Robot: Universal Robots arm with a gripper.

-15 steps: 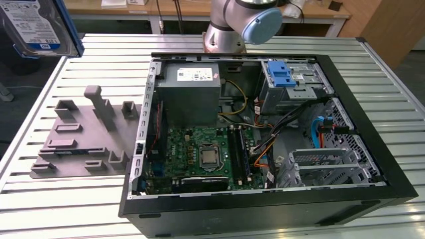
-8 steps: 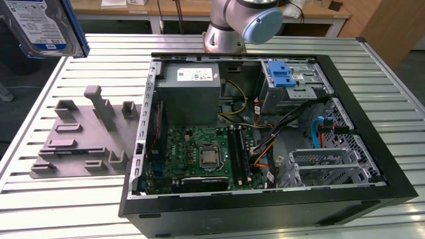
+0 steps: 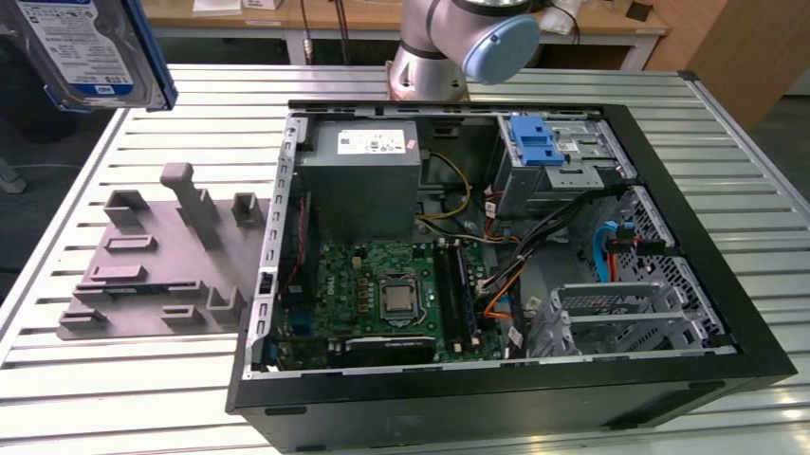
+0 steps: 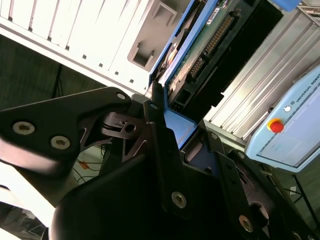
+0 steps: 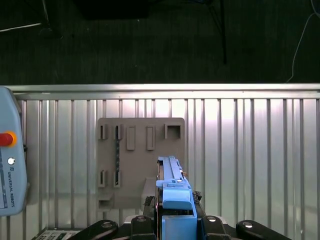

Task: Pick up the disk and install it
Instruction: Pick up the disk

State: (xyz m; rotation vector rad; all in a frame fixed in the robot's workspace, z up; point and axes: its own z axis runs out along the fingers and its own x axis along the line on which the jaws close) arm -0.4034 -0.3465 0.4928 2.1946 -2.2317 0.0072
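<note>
You've got the disk [image 3: 95, 52] off the tabletop [image 3: 114, 379], up in the exterior view's top left corner. Its label side faces the camera and the blue carrier frame runs round its edges. Tool [image 5: 175, 222] is pinching it. In the first wrist view the disk sits edge-on between the black jaws, blue frame toward the camera. In the second wrist view the fingers [image 4: 159, 130] press against the blue frame, and you see the green circuit-board side with its connector. Beyond the disk in the first wrist view lies the grey fixture plate [image 5: 140, 150] with its slots, flat on the slatted tabletop. Disk is well apart from the open computer case [image 3: 506, 408], which lies on its side toward the exterior view's right. Inside, the drive cage [image 3: 570, 166] by the far wall carries a blue latch tab [image 3: 538, 142]. Arm base [image 3: 443, 47] stands behind the case. Pendant [image 5: 10, 170] with a red button sits off to the side of the plate.
</note>
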